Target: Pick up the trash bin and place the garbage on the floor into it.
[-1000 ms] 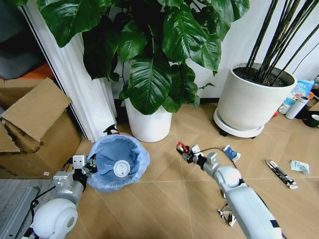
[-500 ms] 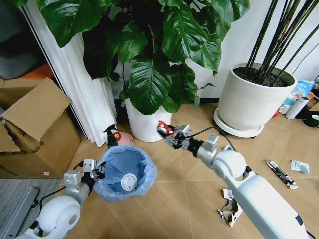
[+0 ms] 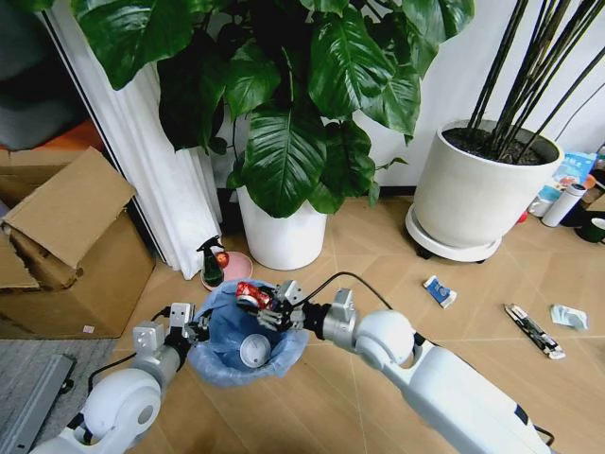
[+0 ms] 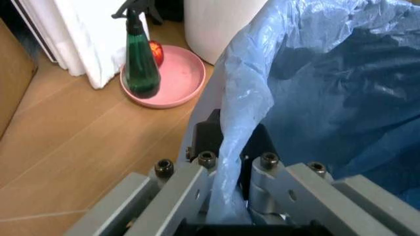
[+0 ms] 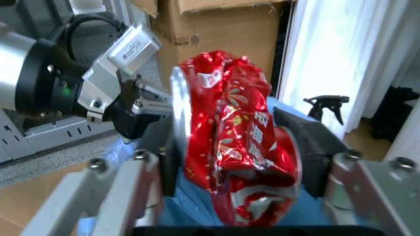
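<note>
Head view showed the drop step in hand: the right gripper (image 3: 257, 301) hung over the mouth of the trash bin (image 3: 284, 346), fingers closed on a crushed red can (image 3: 248, 294), while the left gripper (image 3: 189, 327) clamped the bin's bag-lined rim and held it up. A white disc (image 3: 253, 352) already lay inside. More litter (image 3: 440, 290) lay on the floor (image 3: 378, 255). Next, I judged, the fingers needed only to part. Left wrist view alone showed bag plastic pinched between those fingers (image 4: 187, 184); right wrist view showed the crumpled can (image 5: 233, 142) squeezed between both pads.
</note>
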{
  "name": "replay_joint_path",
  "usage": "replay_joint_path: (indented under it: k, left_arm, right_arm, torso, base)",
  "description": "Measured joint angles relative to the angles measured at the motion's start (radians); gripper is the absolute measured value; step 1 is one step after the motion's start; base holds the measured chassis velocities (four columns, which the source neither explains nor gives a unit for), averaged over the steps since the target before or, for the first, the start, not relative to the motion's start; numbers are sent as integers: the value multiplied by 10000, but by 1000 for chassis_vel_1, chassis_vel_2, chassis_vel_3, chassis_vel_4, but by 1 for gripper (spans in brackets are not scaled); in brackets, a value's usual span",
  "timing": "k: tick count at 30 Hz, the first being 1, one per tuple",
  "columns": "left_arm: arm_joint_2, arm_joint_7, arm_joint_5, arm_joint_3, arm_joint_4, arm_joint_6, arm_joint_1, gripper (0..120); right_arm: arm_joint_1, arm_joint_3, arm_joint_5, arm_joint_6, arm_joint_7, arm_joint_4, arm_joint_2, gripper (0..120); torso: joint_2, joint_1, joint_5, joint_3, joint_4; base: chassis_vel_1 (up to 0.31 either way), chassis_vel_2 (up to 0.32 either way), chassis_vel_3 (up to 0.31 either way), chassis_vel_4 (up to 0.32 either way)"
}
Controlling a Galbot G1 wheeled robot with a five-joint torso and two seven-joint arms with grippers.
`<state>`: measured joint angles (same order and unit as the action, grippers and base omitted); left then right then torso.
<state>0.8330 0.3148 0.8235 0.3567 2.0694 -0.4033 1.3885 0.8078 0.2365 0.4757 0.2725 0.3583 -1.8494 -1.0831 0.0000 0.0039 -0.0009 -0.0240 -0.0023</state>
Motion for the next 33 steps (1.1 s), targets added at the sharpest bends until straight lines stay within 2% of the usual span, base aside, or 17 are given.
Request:
replay_joint_path:
  k: [1,3,4,7,8,12,17,20,21,25,27,30,31,33]
  left_arm:
    - [0,0,0,0,0,0,0,0]
    - [4,0,11,81,12,2,0,0]
    - [4,0,11,81,12,2,0,0]
    - [64,-2,4,183,45,25,43,0]
    - [64,-2,4,183,45,25,43,0]
    - [134,-10,-27,272,84,46,107,0]
    - [222,-13,-93,367,82,60,139,0]
    - [475,-57,-360,491,91,111,229,0]
    - [475,-57,-360,491,91,111,229,0]
    - [847,-148,-900,630,170,236,401,0]
    - [900,-186,-1034,660,171,274,428,0]
    - [1121,-288,-1340,764,229,364,588,0]
    - [1121,-288,-1340,764,229,364,588,0]
    - [1313,-375,-1485,855,308,386,680,0]
  right_arm:
    - [0,0,0,0,0,0,0,54]
    - [-196,186,-14,19,-85,163,-136,65]
    - [-196,186,-14,19,-85,163,-136,65]
    - [-397,302,-17,19,-209,349,-225,79]
    - [-397,302,-17,19,-209,349,-225,79]
    - [-472,305,-15,-12,-395,495,-328,97]
    - [-296,-104,89,-30,-950,307,-421,100]
    - [203,-1089,147,111,-1731,-33,-239,100]
    - [203,-1089,147,111,-1731,-33,-239,100]
    - [1068,-2680,107,518,-2448,-476,95,100]
    - [1269,-3038,110,617,-2568,-573,188,100]
    - [2263,-4527,12,703,-2698,-800,623,100]
    - [2263,-4527,12,703,-2698,-800,623,100]
    - [3373,-5559,-255,394,-2872,-933,929,100]
  torso:
    - [0,0,0,0,0]
    - [0,0,1,0,1]
    - [0,0,1,0,1]
    - [0,0,1,0,1]
    - [0,0,1,0,1]
    - [0,0,1,0,0]
    - [0,0,2,0,2]
    - [0,0,2,0,1]
    - [0,0,2,0,1]
    - [0,0,4,0,-1]
    - [0,0,5,0,1]
    - [0,0,5,1,1]
    - [0,0,5,1,1]
    - [1,-1,5,2,3]
  base:
    - [0,0,0,0]
    - [0,0,0,0]
    - [0,0,0,0]
    - [0,0,0,0]
    - [0,0,0,0]
    - [0,0,0,0]
    - [0,0,0,0]
    - [0,0,0,0]
    - [0,0,0,0]
    - [0,0,0,0]
    - [0,0,0,0]
    - [0,0,0,0]
    - [0,0,0,0]
    - [0,0,0,0]
